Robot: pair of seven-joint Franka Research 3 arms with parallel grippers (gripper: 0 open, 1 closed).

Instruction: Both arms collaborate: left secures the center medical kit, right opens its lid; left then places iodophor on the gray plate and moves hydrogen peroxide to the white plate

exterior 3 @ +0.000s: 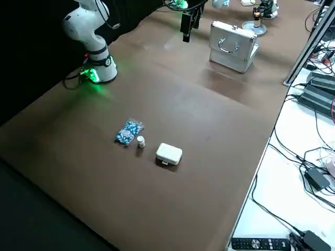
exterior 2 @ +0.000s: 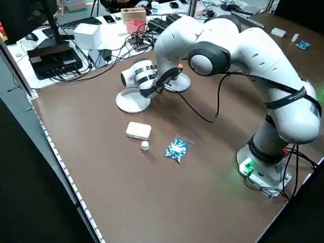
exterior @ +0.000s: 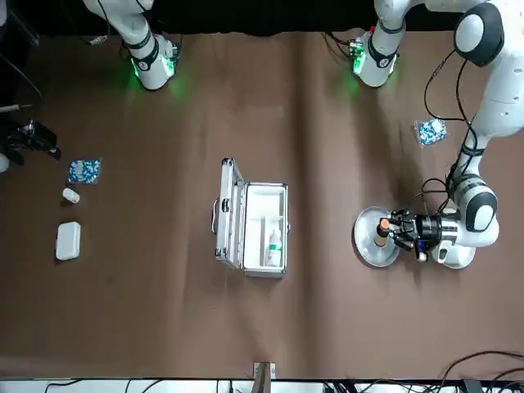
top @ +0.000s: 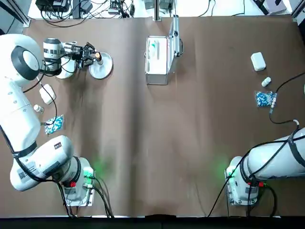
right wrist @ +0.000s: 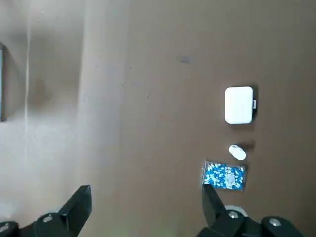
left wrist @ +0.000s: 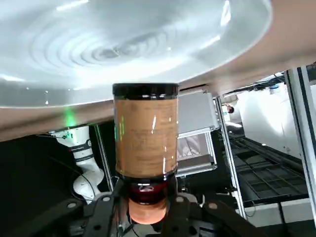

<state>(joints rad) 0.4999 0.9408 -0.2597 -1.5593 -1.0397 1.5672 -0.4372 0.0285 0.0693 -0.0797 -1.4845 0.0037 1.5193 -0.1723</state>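
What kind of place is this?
Likely a robotics lab or test bench: two arms mounted on one table, green lights on their bases, and a monitor and loose cables on desks behind.

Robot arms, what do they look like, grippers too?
Both arms are white and jointed; the left arm shows dark grey caps. Black cables run along each, and their bases glow green. Both the left gripper and right gripper are black.

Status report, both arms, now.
Left gripper shut on iodophor, at gray plate. Right gripper open, empty. Hydrogen peroxide in case. Nothing visibly blocking.
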